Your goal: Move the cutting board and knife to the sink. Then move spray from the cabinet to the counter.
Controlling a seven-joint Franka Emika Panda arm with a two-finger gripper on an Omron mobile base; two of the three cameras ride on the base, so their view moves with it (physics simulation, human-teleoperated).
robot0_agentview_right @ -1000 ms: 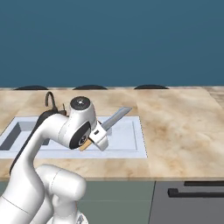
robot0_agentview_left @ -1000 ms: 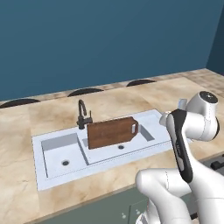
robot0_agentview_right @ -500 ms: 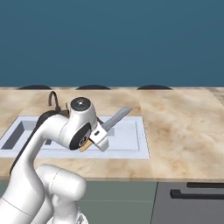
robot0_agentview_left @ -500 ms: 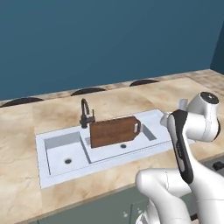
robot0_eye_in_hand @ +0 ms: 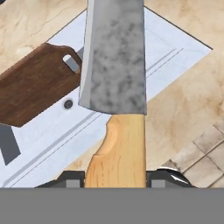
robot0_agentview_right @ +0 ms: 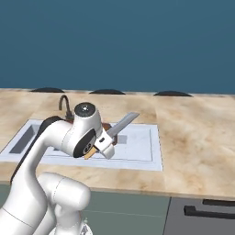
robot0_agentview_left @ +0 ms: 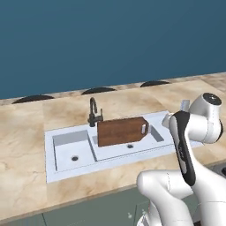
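The jaws are closed on the orange-tan wooden handle of the short knife (robot0_eye_in_hand: 114, 87), and its broad blue-grey blade points away from the hand. The gripper (robot0_agentview_right: 102, 146) holds the knife in the air above the right part of the white double sink (robot0_agentview_left: 66, 132). The dark brown wooden cutting board (robot0_agentview_left: 121, 131) with a loop handle lies in the right basin, leaning against its back edge near the dark tap (robot0_agentview_left: 93, 113). The sink is set in the beige marble table (robot0_agentview_right: 193, 137).
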